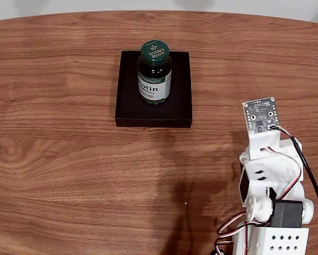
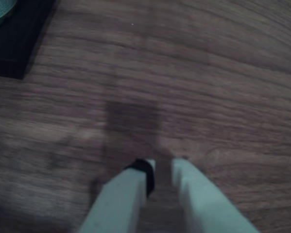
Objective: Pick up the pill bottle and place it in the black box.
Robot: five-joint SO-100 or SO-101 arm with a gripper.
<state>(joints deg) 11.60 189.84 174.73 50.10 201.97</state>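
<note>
Empty, my end effector [image 2: 163, 167] hangs over the wood-grain desk [image 1: 68, 175] with fingers slightly parted — touching nothing; the pill bottle [image 1: 154, 73] stands upright inside the black box [image 1: 154, 113], well apart
</note>
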